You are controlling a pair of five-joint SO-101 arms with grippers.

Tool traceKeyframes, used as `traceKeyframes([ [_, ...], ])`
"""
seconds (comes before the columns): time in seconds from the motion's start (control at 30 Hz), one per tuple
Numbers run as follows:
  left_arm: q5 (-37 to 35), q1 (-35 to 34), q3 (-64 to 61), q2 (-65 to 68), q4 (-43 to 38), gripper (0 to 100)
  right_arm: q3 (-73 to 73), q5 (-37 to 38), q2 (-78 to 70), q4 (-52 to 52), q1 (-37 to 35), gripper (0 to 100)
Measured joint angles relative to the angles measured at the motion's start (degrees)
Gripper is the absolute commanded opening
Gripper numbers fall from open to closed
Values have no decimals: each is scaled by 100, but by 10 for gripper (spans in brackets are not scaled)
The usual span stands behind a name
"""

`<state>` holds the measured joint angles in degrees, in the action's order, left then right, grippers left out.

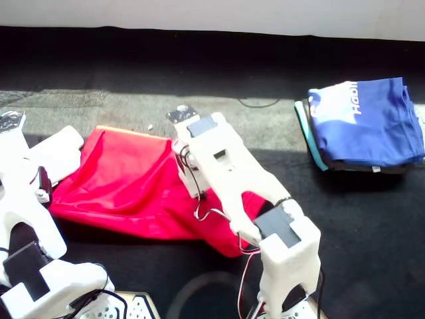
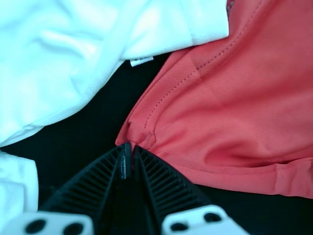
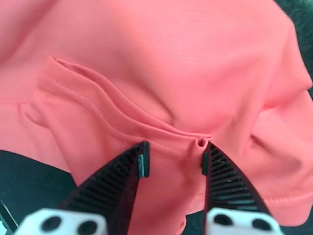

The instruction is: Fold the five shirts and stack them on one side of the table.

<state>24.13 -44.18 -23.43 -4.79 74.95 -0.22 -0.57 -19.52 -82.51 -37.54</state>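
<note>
my left gripper [image 2: 128, 155] is pinched tight on a puckered corner of the red shirt [image 2: 230, 98], its two ribbed fingers [image 2: 93, 183] pressed together with only a nub of cloth between their tips. my right gripper [image 3: 173, 164] stands with its jaws apart over a stitched fold of the same red shirt, one fingertip [image 3: 215, 171] touching a small pucker in the hem, the other over the cloth beside it, nothing clamped. from above, my left arm [image 1: 20, 199] is folded low at the table's near left edge, by the shirt's left corner. my right arm [image 1: 232, 173] stretches from its base at the front out over the middle of the garment.

in the high view the right arm's own body covers its gripper and a strip of the shirt, and the left arm's base is cut off at the frame's edge. how the shirt's sleeves lie i cannot make out.

the red shirt lies spread and rumpled on the dark table [image 1: 372, 219], left of centre. a white shirt [image 2: 63, 58] sits bunched just beside its left corner, next to my left gripper. well apart, at the table's far right, a stack of folded shirts [image 1: 362, 129] rests with a blue shirt [image 1: 378, 113] on top. darker and pale layers show beneath its edges, their number hard to tell.
</note>
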Motion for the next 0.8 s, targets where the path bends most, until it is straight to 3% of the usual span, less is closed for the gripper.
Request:
traceKeyframes([
  [0.1, 0, 0, 0, 0, 0, 9, 334, 0, 0, 185, 0, 0],
  [0.8, 0, 0, 0, 0, 0, 9, -985, 369, 0, -870, 712, 29],
])
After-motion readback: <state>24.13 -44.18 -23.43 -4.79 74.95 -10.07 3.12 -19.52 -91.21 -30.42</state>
